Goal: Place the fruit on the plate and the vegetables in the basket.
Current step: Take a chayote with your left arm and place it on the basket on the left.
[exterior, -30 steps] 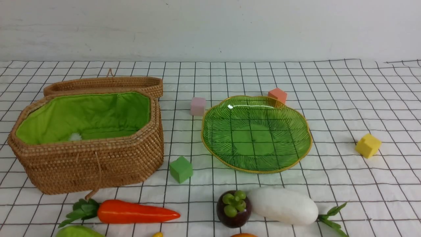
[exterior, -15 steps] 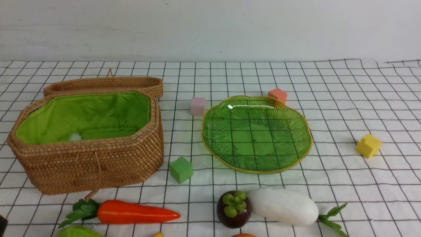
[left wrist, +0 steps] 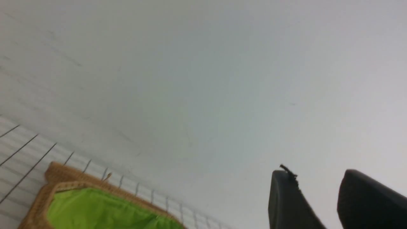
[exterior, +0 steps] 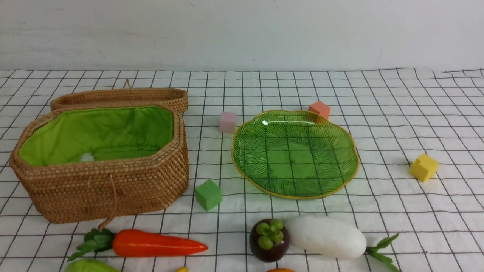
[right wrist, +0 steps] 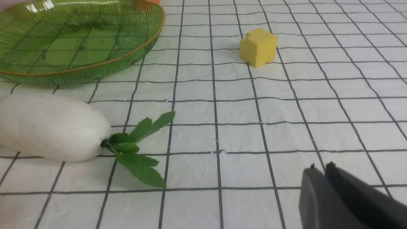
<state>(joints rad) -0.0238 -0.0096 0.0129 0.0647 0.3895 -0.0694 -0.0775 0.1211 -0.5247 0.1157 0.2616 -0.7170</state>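
Right now no fruit or veg is in place; all lie on the checked cloth [exterior: 397, 211] by the near edge. The mangosteen [exterior: 269, 240] sits green top up, just beside the radish [exterior: 326, 236] on its right; they look to be touching. The radish lies on its side, leafy end to the right. The carrot [exterior: 151, 243] lies further left, tip toward the mangosteen, leafy end close to the basket [exterior: 106, 189]. The cucumber [exterior: 89, 265], banana [exterior: 181, 269] & mango [exterior: 280, 270] show only as slivers cut off by the front view's bottom edge, so can't tell their pose.

The plate [exterior: 295, 158] sits mid-cloth beyond the mangosteen & radish, w/ a clear strip of cloth btw its near rim and them. The basket stands on the left, lid [exterior: 121, 97] flipped back behind it, green lining [exterior: 98, 132] exposed, top wide open.

The green cube [exterior: 208, 194] sits in the gap btw the basket's right corner and the plate's near-left rim. The pink cube [exterior: 227, 121] is just off the plate's far-left rim and the orange cube [exterior: 319, 109] just behind its far rim. The yellow cube [exterior: 423, 167] is well right of the plate, w/ open cloth btw. Open cloth also runs back to the wall [exterior: 242, 34].

Neither arm shows in the front view. The left gripper [left wrist: 318, 178] faces the wall w/ a basket corner in sight, fingers apart, gripping nothing. The right gripper [right wrist: 321, 168] hangs low over bare cloth, off the radish's leafy end, fingers pressed together on nothing.
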